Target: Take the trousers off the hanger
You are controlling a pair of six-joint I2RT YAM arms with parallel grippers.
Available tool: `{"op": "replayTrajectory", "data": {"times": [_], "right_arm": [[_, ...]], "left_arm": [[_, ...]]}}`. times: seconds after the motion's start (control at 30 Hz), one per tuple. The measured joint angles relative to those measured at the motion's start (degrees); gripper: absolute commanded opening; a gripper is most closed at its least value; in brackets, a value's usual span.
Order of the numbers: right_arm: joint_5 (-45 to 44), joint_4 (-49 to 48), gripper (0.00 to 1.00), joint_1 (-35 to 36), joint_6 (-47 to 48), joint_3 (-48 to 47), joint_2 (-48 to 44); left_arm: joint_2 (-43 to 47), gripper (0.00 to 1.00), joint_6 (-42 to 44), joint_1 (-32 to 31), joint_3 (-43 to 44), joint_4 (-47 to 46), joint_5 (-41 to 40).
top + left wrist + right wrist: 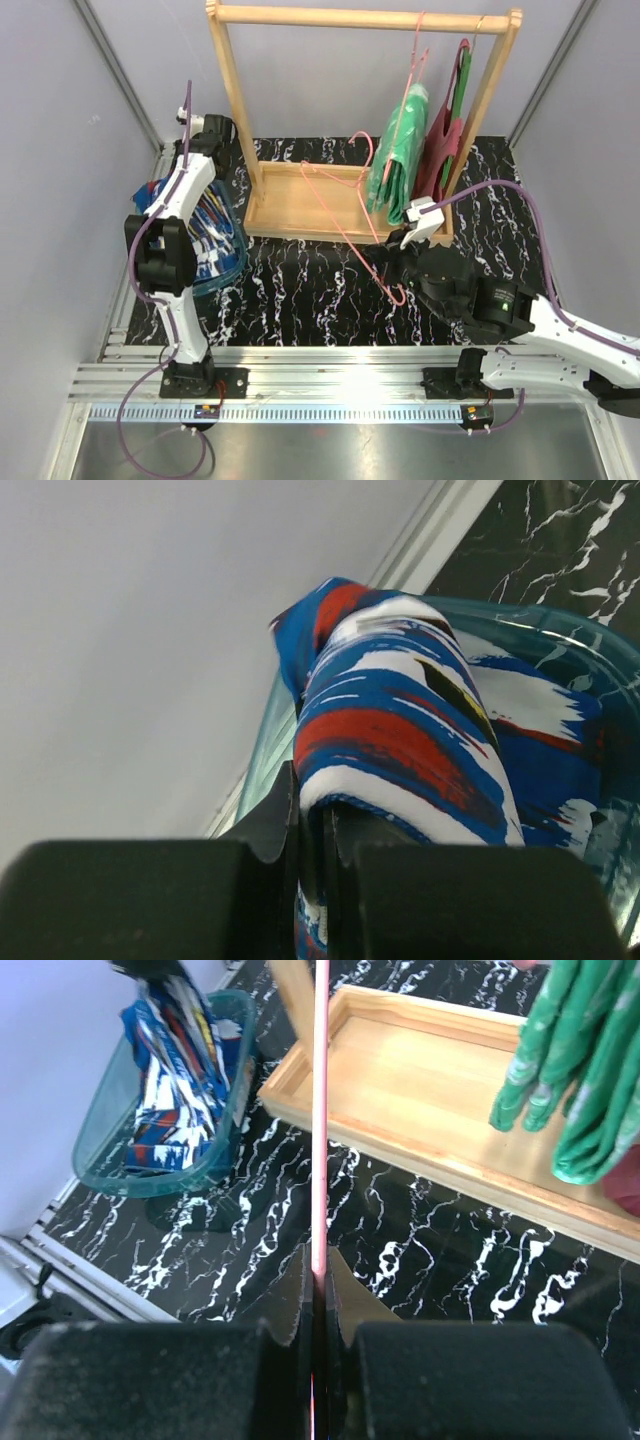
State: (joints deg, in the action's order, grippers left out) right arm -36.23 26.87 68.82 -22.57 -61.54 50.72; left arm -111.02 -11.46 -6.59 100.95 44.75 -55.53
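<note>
Blue trousers pinched by left gripper in basket at table's left edge, right gripper clamped on pink hanger, green trousers hung on rack.

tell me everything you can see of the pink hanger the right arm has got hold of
The pink hanger is a thin pink wire frame, triangular with a curled hook, seemingly coated metal. It is empty and off the rail, tilted in front of the wooden rack base, one corner low over the table. The right hand is shut on one straight wire, which runs straight up from between its fingers in the wrist view. Whether it touches the rack cannot be told.
</note>
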Motion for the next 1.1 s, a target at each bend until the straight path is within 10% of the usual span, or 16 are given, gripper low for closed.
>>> {"op": "replayTrajectory", "data": {"times": [0.43, 0.5, 0.57, 0.73, 0.83, 1.1], "right_arm": [[3.7, -1.1, 0.00, 0.0, 0.9, -1.2, 0.0], [4.0, -1.3, 0.00, 0.0, 1.0, -1.6, 0.0], [4.1, -1.4, 0.00, 0.0, 1.2, -2.1, 0.1], [4.0, -1.6, 0.00, 0.0, 2.0, -3.4, 0.2], [3.9, -1.6, 0.00, 0.0, 2.3, -3.7, 0.2], [2.9, -0.9, 0.00, 0.0, 3.4, -3.8, 0.2]], "left_arm": [[-3.1, 0.00, -3.7, 0.7, 1.5, 5.3, -1.2], [-1.8, 0.12, -3.3, 1.0, -0.3, 4.1, 0.0], [-1.6, 0.46, -2.7, 1.2, -0.8, 3.4, 1.6], [-0.5, 0.63, -3.7, 1.4, -2.7, 2.7, 7.3], [5.0, 0.99, -4.1, 1.4, -7.3, 1.7, 11.2], [32.9, 0.86, -8.4, 1.5, -16.1, -6.0, 17.5]]}}
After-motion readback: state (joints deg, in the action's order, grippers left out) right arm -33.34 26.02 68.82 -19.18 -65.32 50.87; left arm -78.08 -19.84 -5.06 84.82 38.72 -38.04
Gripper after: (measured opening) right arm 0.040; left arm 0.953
